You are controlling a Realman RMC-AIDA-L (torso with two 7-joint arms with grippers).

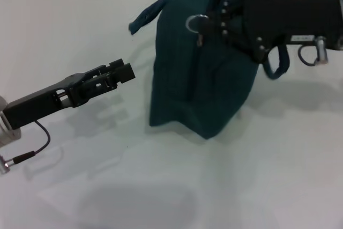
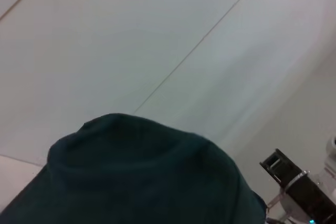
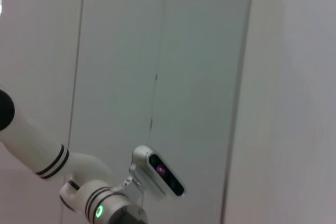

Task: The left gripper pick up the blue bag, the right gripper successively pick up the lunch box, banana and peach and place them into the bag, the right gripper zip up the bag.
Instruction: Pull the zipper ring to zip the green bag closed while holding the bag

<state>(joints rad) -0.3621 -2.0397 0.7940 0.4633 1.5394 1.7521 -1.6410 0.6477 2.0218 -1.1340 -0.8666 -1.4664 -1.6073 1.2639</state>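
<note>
The blue bag (image 1: 198,84) stands upright on the white table (image 1: 161,186), its top looking closed. One loop handle (image 1: 146,17) sticks out to the left, the other (image 1: 277,67) hangs on the right. The metal ring pull (image 1: 195,23) is held in my right gripper's fingertips. My right gripper (image 1: 217,21) is at the bag's top, closed on the ring. My left gripper (image 1: 124,69) hovers left of the bag, apart from it, open and holding nothing. The left wrist view shows the bag's rounded top (image 2: 142,171). The lunch box, banana and peach are out of view.
Bare white table lies in front of the bag and to its left. A cable (image 1: 40,143) trails from the left arm near the table's left edge. In the right wrist view, a white robot arm (image 3: 94,198) with a green light stands before a panelled wall.
</note>
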